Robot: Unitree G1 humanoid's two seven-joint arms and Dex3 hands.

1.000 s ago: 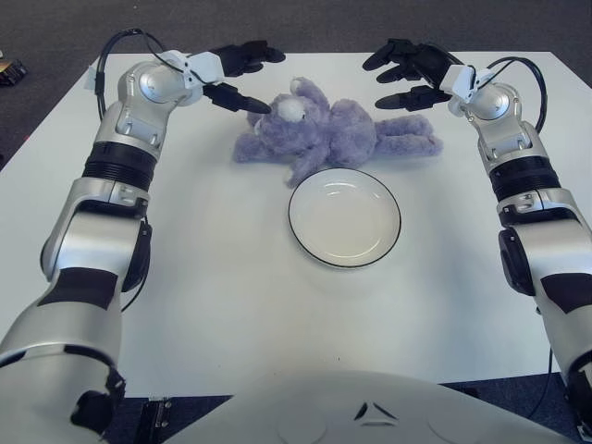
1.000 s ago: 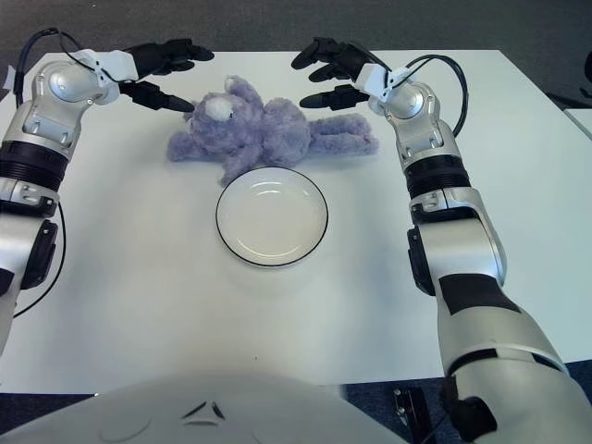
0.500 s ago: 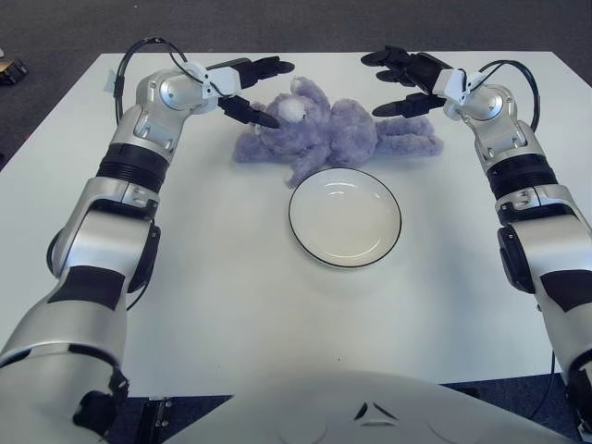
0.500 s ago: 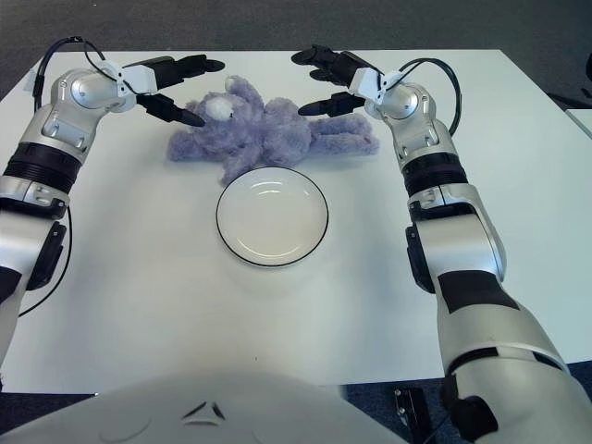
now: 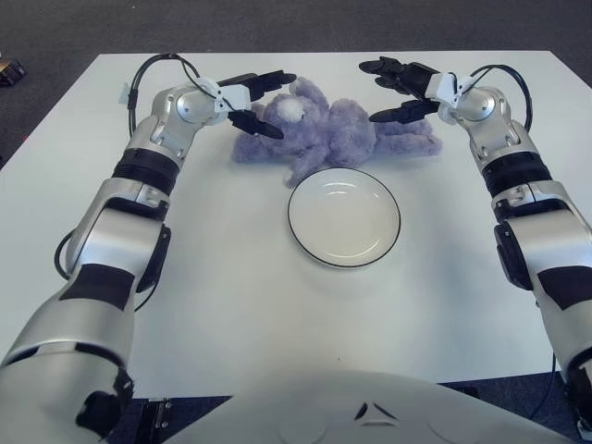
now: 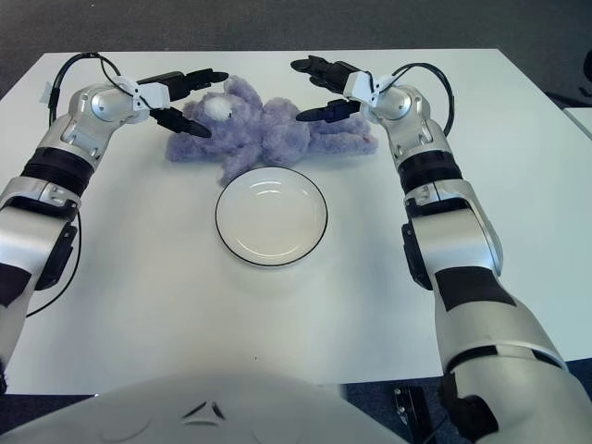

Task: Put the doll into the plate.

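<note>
Doll (image 5: 324,134) lies at 12 o'clock from plate (image 5: 344,216); left hand (image 5: 252,100) and right hand (image 5: 400,88), fingers spread, should close evenly on both ends before lifting.

No readable text, label, brand or number anywhere.

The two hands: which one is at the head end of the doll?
The left hand, open at the doll's white-snouted head. The right hand, also open, is at the leg end. The plate holds nothing.
</note>
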